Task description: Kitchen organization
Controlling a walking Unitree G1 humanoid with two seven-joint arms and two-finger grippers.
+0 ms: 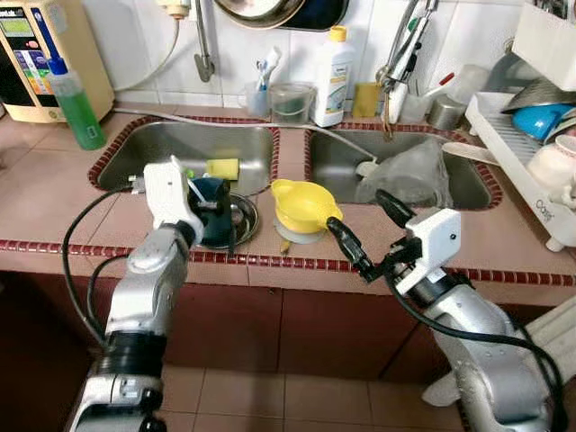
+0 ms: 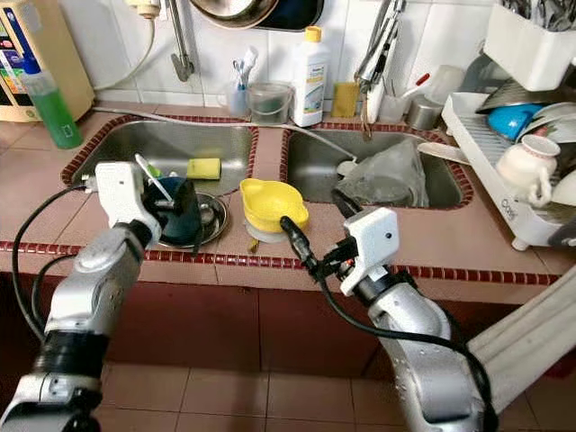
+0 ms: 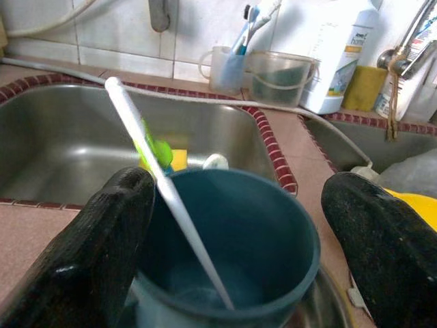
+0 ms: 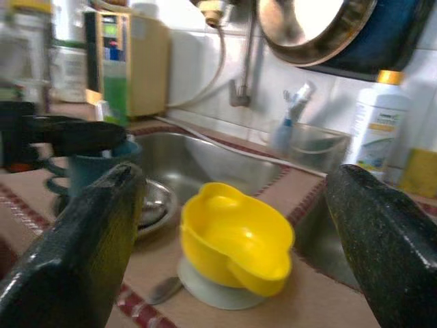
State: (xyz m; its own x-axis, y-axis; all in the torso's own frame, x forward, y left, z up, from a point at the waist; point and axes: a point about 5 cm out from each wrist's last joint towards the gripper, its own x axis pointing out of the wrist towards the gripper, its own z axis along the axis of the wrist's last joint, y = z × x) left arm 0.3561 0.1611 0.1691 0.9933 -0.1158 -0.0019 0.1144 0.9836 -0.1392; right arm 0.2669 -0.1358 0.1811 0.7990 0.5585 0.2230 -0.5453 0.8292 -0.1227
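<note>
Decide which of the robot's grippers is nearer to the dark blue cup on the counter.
Left. The left gripper has its open fingers on either side of the blue cup. The right gripper is open further along the counter, beyond the yellow bowl.

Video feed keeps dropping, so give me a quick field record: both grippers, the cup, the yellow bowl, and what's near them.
left gripper: open, fingers either side of the teal cup, grip not closed
teal cup: upright on a metal dish at the counter's front edge, a white stick leaning inside
right gripper: open, just right of the yellow bowl, not touching
yellow bowl: on the counter strip between the two sinks, resting on a pale lid-like base
left sink: yellow sponge inside
right sink: clear plastic bag
</note>
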